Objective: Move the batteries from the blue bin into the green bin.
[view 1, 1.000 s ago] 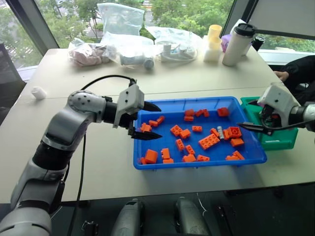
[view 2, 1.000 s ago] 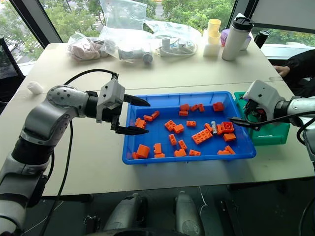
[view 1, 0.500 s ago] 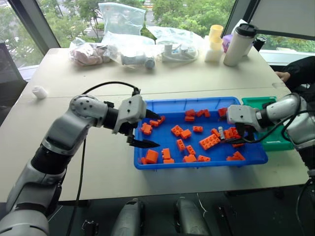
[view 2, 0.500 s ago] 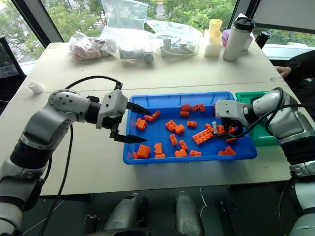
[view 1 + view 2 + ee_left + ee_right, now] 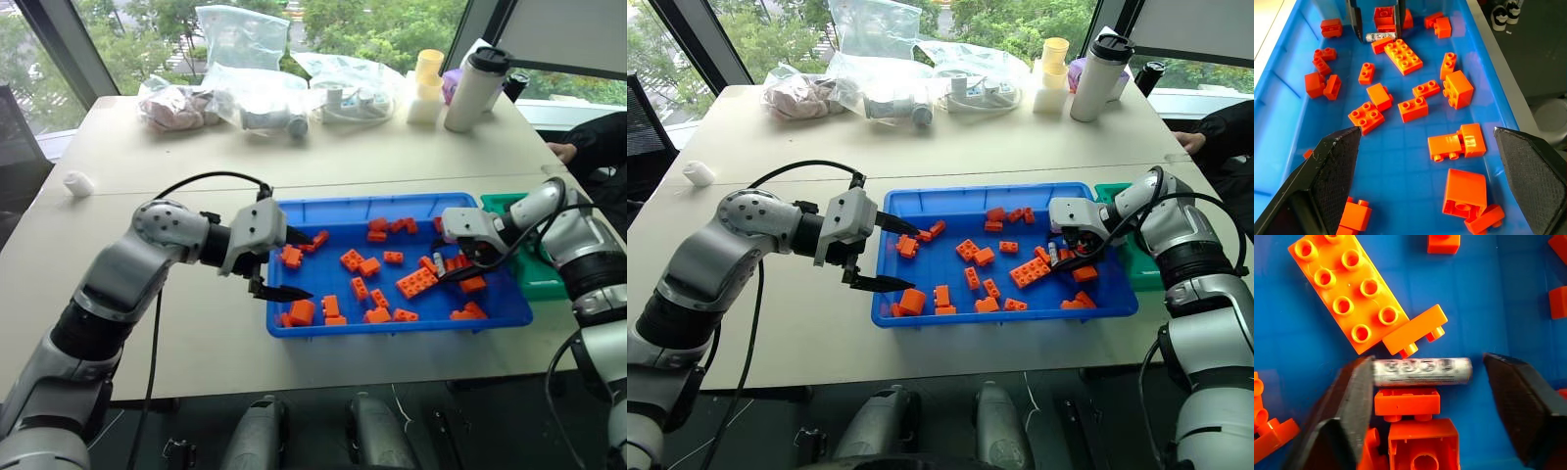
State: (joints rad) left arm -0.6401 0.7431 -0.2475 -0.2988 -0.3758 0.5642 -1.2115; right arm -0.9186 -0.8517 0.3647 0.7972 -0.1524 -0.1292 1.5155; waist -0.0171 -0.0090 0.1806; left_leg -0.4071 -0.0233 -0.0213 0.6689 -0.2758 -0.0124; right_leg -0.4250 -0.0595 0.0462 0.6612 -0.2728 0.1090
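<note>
Straddling a battery [image 5: 1421,371] lengthwise, right claw [image 5: 1425,396] half open, one finger touching, left claw [image 5: 1425,142] spread wide.

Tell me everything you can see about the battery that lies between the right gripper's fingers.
The battery is a small silver-grey cylinder with dark print on its side. It lies flat on the floor of the blue bin, among orange bricks; a small flat brick touches one long side, another the other. The right gripper straddles it lengthwise. One finger meets one end; the other end is a gap away from its finger.
</note>
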